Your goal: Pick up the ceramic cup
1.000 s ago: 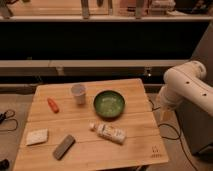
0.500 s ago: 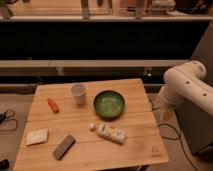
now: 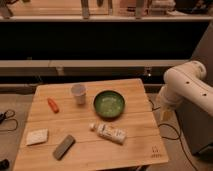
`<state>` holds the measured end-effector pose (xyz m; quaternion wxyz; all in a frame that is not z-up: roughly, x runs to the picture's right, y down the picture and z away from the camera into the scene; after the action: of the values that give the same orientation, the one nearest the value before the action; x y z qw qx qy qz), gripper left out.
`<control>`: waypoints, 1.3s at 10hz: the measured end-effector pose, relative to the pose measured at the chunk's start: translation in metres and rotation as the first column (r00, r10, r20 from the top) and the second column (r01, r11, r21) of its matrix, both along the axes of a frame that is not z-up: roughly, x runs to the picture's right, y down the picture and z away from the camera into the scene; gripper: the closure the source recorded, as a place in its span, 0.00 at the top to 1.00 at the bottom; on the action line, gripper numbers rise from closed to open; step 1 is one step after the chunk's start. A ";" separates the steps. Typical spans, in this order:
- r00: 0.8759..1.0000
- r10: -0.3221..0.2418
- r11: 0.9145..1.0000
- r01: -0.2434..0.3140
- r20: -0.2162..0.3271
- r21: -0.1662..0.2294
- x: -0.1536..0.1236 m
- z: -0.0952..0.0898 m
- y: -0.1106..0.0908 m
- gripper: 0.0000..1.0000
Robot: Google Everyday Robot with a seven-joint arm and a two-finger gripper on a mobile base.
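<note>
On the wooden tabletop: a green bowl, an orange carrot (towards the left edge), a white bottle lying flat, a pale sponge, a grey bar.

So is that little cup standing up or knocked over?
Upright: the cup stands with its round rim up. The jaws are not in view; only the arm shows, right of the table.

Ceramic cup: small, plain, white-grey, no handle, walls taper slightly toward base, round rim facing up. Stands upright on wooden tabletop, rear-left part, near far edge. Just left of wide green bowl, not touching, and much smaller than it. Small orange item lies apart on cup's left. End effector out of view; white arm sits past tabletop's right edge, well apart from cup.
</note>
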<state>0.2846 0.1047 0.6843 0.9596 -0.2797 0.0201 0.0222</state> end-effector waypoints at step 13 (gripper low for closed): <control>0.956 -0.292 0.953 0.292 -0.013 0.086 -0.127 0.042 -0.086 0.80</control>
<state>0.1572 0.0188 0.7263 0.9636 -0.2318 0.0603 -0.1188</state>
